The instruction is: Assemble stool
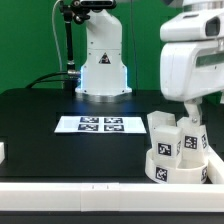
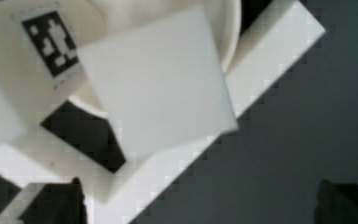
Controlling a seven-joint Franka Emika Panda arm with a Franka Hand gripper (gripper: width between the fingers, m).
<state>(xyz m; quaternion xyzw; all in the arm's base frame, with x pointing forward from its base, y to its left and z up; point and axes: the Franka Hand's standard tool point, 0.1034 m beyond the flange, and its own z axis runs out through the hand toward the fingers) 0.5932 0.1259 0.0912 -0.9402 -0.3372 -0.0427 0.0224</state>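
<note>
The white round seat (image 1: 168, 170) lies at the front of the table on the exterior view's right, with marker tags on its rim. Three white block legs (image 1: 162, 134) (image 1: 193, 137) stand upright on it. My gripper (image 1: 190, 112) hangs right above the right-hand leg, and its white hand hides part of that leg. In the wrist view a leg's flat white face (image 2: 158, 90) fills the middle, with a tagged face (image 2: 51, 40) beside it and a white part of the stool (image 2: 274, 60) behind. My gripper (image 2: 194, 205) is open with dark fingertips (image 2: 30, 205) far apart, holding nothing.
The marker board (image 1: 100, 124) lies flat mid-table. The arm's white base (image 1: 103, 60) stands at the back. A small white piece (image 1: 2, 152) shows at the exterior view's left edge. A white rail (image 1: 70, 190) runs along the front of the black table.
</note>
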